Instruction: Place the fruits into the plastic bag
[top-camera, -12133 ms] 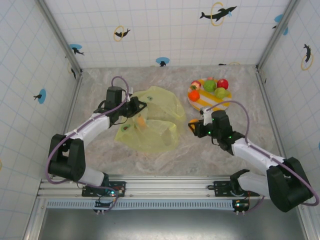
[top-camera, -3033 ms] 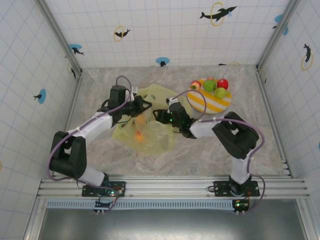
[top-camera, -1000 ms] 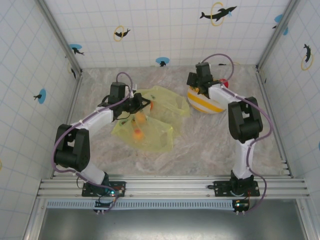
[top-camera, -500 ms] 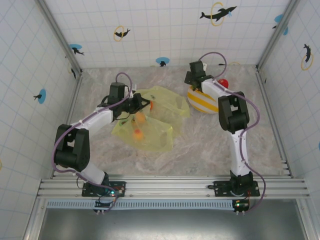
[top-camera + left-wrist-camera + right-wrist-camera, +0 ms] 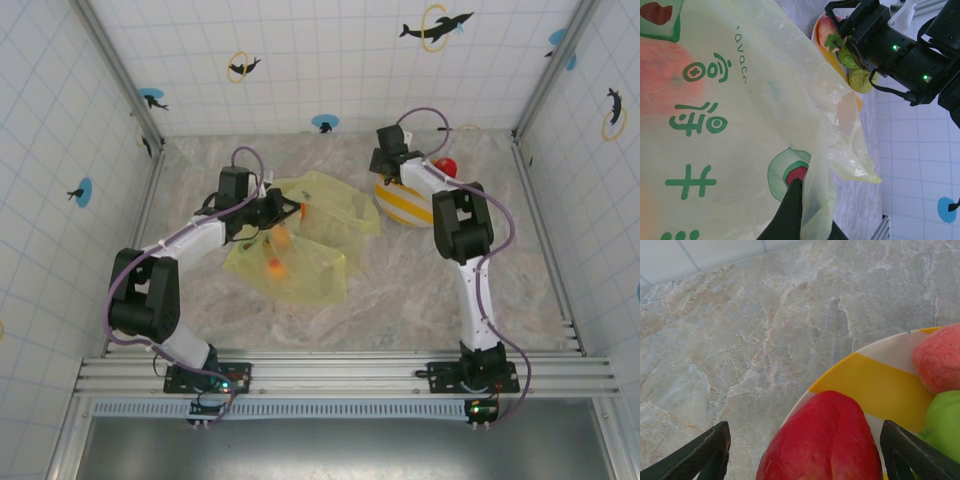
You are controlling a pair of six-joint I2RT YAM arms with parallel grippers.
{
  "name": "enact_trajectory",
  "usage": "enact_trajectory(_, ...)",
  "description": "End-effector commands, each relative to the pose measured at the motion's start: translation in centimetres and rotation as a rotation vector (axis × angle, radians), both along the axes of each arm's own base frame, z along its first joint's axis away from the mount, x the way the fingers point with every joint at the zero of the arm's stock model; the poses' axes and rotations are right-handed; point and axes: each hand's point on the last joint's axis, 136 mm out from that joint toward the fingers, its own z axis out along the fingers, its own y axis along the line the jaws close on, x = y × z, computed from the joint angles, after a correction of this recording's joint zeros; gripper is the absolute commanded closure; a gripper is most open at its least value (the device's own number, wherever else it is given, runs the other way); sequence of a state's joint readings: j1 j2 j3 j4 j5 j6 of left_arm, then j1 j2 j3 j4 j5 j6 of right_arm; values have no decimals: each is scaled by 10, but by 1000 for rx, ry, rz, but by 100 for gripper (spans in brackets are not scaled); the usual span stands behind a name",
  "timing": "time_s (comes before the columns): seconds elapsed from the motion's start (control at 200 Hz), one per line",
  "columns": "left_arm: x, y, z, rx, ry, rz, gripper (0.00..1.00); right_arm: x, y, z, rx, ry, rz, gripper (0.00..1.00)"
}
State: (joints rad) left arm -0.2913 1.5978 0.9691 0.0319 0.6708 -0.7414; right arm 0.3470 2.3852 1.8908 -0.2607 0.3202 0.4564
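Note:
The yellow-green plastic bag (image 5: 300, 250) lies left of centre, and my left gripper (image 5: 283, 210) is shut on its upper edge, holding it up. In the left wrist view the film (image 5: 740, 100) folds over my shut left gripper (image 5: 797, 186). Two orange fruits (image 5: 281, 237) show through the bag. My right gripper (image 5: 388, 165) hovers over the left rim of the striped plate (image 5: 405, 205), jaws open. In the right wrist view a red fruit (image 5: 825, 440) lies between the wide-apart fingers of my right gripper (image 5: 810, 455), with a pink fruit (image 5: 939, 357) and a green fruit (image 5: 942, 420) beside it.
A red fruit (image 5: 446, 166) sits at the plate's far right edge. Tiled walls close in the marble table (image 5: 400, 290) on three sides. The right arm's elbow (image 5: 458, 225) stands just in front of the plate.
The right arm has reached farther back and its gripper has moved lower over the plate's edge. The left gripper holds the bag where it was.

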Motion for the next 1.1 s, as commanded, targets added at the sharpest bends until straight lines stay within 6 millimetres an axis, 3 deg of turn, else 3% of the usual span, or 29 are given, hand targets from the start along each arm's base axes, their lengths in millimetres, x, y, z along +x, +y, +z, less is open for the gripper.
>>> enact_trajectory(0.0,-1,3,4,-20,-3,2,100,3,3,-6,-4,12,-9,21)
enact_trajectory(0.42,0,4,6,-23,-6,5,100,3,0,-6,6,19,-12,33)
enact_trajectory(0.556,-1,4,6,-24,-4,4,100,3,-1,6,10,7,-3,38)
enact_trajectory(0.746,0,6,6,-24,-5,8,100,-3,3,40,29,-18,40,41)
enact_trajectory(0.791,0,6,7,-23,-6,9,100,-9,5,39,33,-4,57,42)
enact_trajectory(0.816,0,6,7,-24,-6,8,100,-13,6,59,47,-29,70,42)
enact_trajectory(0.901,0,7,8,-23,-10,9,100,-33,9,73,66,-41,120,43)
enact_trajectory(1.091,0,7,9,-23,-11,7,100,-112,18,105,178,-115,287,45)
